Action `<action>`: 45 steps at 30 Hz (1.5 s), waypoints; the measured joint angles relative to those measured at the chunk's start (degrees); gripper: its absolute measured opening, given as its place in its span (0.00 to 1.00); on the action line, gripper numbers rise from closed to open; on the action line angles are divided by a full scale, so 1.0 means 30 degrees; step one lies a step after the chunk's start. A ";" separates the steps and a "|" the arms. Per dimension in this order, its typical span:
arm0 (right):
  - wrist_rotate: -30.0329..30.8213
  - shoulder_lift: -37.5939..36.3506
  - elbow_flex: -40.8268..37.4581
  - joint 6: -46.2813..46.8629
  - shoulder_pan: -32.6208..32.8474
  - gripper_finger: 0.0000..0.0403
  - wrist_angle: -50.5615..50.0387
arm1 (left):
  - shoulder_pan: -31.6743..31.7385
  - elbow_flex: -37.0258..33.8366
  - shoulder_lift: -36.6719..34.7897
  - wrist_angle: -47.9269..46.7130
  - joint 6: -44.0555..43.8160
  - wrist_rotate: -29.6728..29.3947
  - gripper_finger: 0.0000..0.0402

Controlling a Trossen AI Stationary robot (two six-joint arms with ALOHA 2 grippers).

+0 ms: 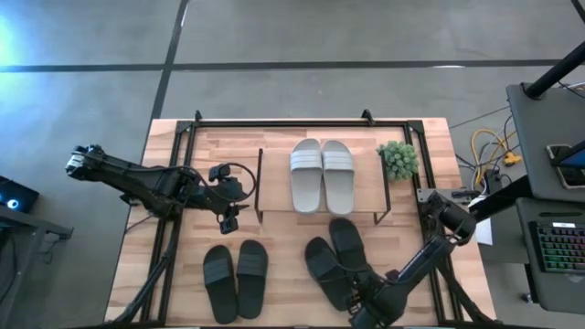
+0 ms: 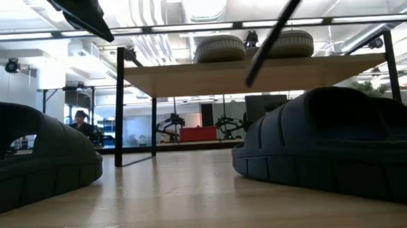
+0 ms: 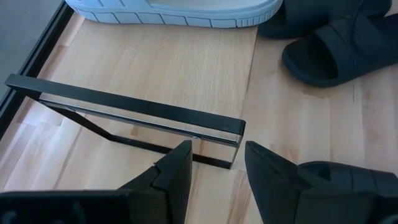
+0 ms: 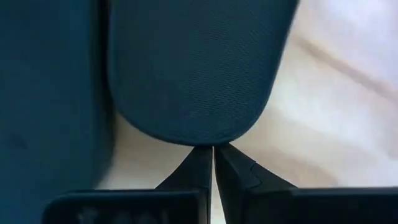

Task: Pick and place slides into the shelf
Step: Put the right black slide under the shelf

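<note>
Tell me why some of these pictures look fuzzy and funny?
In the low view the black slides sit so near that they loom big and soft. In the right wrist view a black slide fills the picture, blurred. In the high view, blue glare shines at the left edge.

Light wooden slatted tabletop (image 1: 274, 137), small green potted plant (image 1: 398, 159) near its right rear corner, backlit keyboard (image 1: 559, 248) on grey desk (image 1: 539, 128) right of tabletop, yellow cables (image 1: 494, 146) between.

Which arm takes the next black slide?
Right, probably. The right gripper sits shut at the heel of the right black pair; the left gripper hangs open by the shelf corner.
</note>
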 joint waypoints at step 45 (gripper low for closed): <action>1.0542 -0.0801 0.1744 -0.8050 -0.2001 0.41 -0.9035 | -0.1050 -0.0393 0.0036 0.0328 -0.1479 0.1142 0.34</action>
